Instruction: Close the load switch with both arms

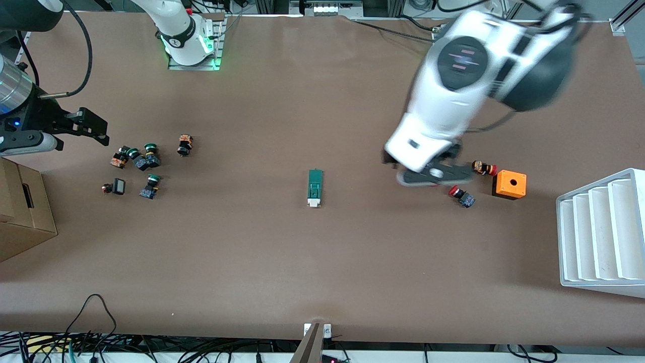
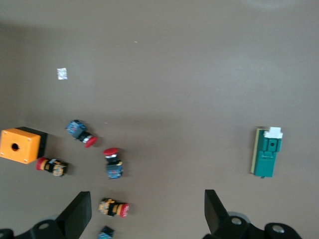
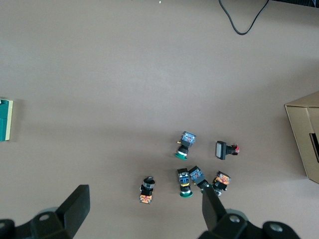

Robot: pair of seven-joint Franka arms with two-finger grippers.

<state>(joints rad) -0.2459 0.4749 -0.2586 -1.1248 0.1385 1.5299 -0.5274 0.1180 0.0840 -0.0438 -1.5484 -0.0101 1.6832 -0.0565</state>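
The load switch (image 1: 315, 187), a narrow dark-green block with a white piece at the end nearer the front camera, lies flat mid-table, touched by neither arm. In the left wrist view the load switch (image 2: 266, 152) lies off to one side of my open left gripper (image 2: 148, 209), which holds nothing. That left gripper (image 1: 436, 174) hangs over the table beside the red-capped buttons. My right gripper (image 1: 95, 128) hovers over the right arm's end of the table near the green-capped buttons. In the right wrist view the right gripper (image 3: 144, 206) is open and holds nothing, and the load switch (image 3: 6, 120) shows only at the edge.
Red-capped buttons (image 1: 461, 195) and an orange box with a hole (image 1: 509, 184) lie toward the left arm's end, beside a white slotted rack (image 1: 604, 232). Several green-capped buttons (image 1: 143, 161) and a cardboard box (image 1: 20, 212) are at the right arm's end.
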